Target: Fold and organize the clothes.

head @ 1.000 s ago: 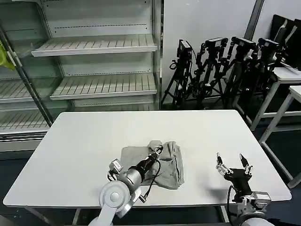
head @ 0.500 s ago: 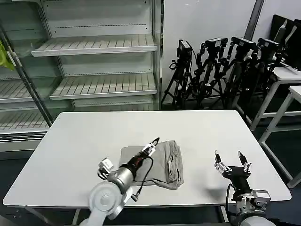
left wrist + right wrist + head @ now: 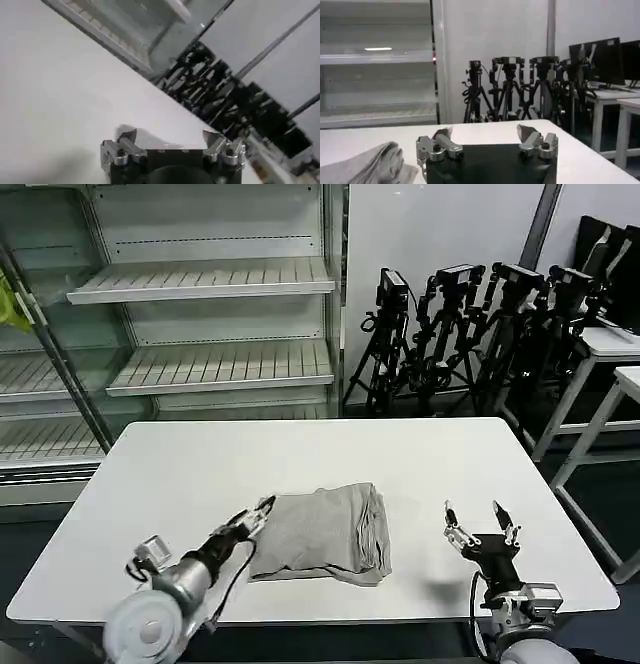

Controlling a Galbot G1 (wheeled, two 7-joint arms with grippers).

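Note:
The light grey shirt (image 3: 325, 530) lies folded into a rough rectangle on the white table (image 3: 200, 464), near its front middle. In the right wrist view one bunched edge of the shirt (image 3: 365, 162) shows low beside the gripper. My left gripper (image 3: 262, 509) hovers at the shirt's left edge, open and holding nothing. In its own wrist view the left gripper (image 3: 170, 135) stands open over bare tabletop. My right gripper (image 3: 475, 518) is open above the table's front right, apart from the shirt, and its wrist view shows the right gripper (image 3: 482, 131) with nothing between the fingers.
An empty shelving unit (image 3: 205, 279) stands behind the table at the left. A row of black tripods (image 3: 470, 334) stands behind at the right, with white desks (image 3: 610, 344) beyond. A yellow-green cloth (image 3: 8, 302) hangs at the far left edge.
My left gripper moved off the shirt's top fold and drew back left to the shirt's left edge. The raised fold dropped flat. My right gripper shifted slightly left.

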